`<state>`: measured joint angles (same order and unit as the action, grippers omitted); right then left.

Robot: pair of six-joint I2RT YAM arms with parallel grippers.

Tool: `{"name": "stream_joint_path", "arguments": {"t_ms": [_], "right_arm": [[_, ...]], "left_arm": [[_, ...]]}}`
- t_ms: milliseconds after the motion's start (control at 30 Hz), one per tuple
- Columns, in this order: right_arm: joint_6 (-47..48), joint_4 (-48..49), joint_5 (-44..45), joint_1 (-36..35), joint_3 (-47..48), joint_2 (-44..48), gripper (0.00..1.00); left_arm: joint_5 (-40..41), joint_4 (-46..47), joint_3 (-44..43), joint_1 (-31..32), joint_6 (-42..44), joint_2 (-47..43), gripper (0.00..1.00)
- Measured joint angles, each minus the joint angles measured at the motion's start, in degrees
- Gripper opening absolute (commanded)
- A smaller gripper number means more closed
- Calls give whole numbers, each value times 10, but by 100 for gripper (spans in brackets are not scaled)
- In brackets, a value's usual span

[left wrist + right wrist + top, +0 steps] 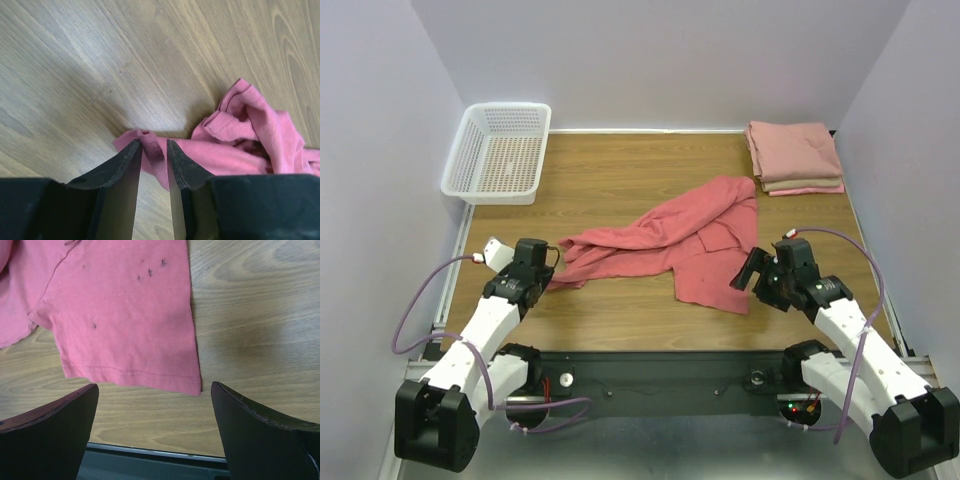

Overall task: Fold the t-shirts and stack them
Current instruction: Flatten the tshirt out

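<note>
Left claw (152, 145) is nearly closed, pinching a fold at the end of the coral-red t-shirt (690, 240), which lies crumpled mid-frame in the top view. Right claw (154, 385) gapes wide and empty. Only its wrist view shows small dark specks above the shirt's stitched hem.

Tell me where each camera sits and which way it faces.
Top external: above and behind the bases, looking down the table; both arms, the coral-red t-shirt, folded stack, basket.
Left wrist: on the left gripper, facing down; own fingers pinch a shirt corner.
Right wrist: on the right gripper, facing down at the shirt's hem; own fingers wide open.
Shared: all three see the coral-red t-shirt.
</note>
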<state>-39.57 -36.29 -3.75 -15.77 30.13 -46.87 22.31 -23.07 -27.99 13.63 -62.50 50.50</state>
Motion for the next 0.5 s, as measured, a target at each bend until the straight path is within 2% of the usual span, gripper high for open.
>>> {"name": "stream_joint_path", "arguments": {"t_ms": [100, 233, 267, 300, 333, 500], "right_arm": [[-5, -3, -8, 0, 0, 3, 100], [-10, -5, -15, 0, 0, 7, 100], [-11, -6, -17, 0, 0, 6, 100], [-13, -6, -18, 0, 0, 5, 100], [-14, -6, -19, 0, 0, 3, 100], [-21, -5, -19, -1, 0, -15, 100]], "left_arm": [[2, 9, 7, -10, 1, 2, 34], [2, 18, 14, -16, 5, 14, 20], [2, 19, 14, -17, 5, 16, 20], [1, 24, 14, -17, 7, 18, 16], [0, 31, 16, -18, 9, 19, 0], [-14, 59, 26, -21, 24, 21, 0]]}}
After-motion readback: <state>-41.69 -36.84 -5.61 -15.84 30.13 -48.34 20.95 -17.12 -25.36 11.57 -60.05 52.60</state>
